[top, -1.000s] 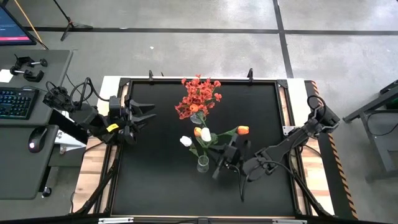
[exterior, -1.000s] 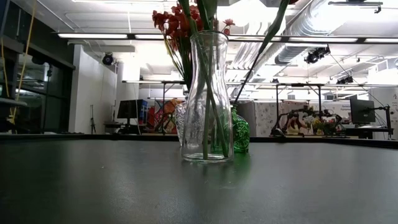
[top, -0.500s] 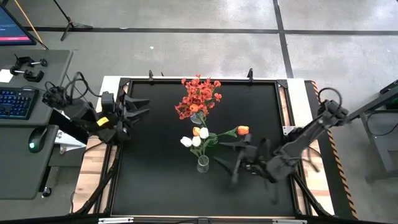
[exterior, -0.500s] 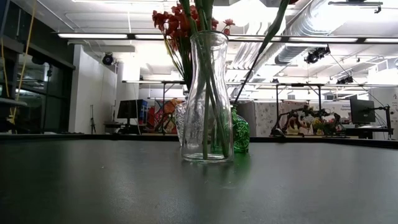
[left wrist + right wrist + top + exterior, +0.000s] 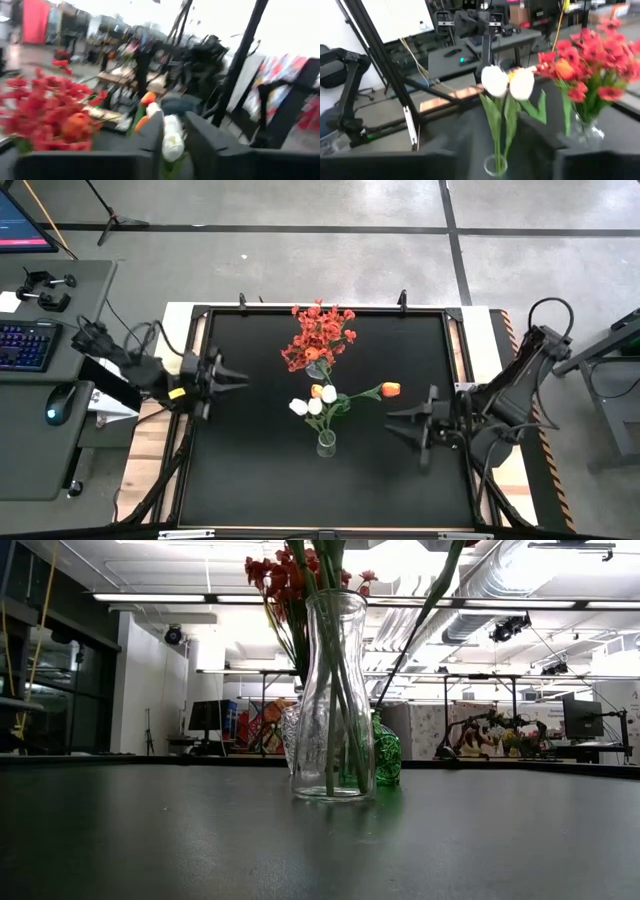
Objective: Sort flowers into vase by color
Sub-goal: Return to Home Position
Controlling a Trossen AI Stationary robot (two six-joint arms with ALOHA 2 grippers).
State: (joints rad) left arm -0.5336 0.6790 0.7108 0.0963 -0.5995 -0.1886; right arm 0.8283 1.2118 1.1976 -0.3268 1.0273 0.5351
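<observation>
Flat light from above, a backlit table-level shot, one smeared wrist feed.

From overhead I get even, bright light: the black table mat [image 5: 250,460] shows no glare and only faint shadows. At table height the ceiling strip lights [image 5: 190,597] blaze behind the clear vase [image 5: 334,690], so the glass carries bright streaks, the stems read dark, and the mat returns a dull sheen. My left wrist feed is smeared throughout, with the red blossoms [image 5: 45,110] and white tulips [image 5: 172,137] soft and the background blown out white. My right wrist feed is milder, softest at the gripper's fingers along its bottom edge.
</observation>
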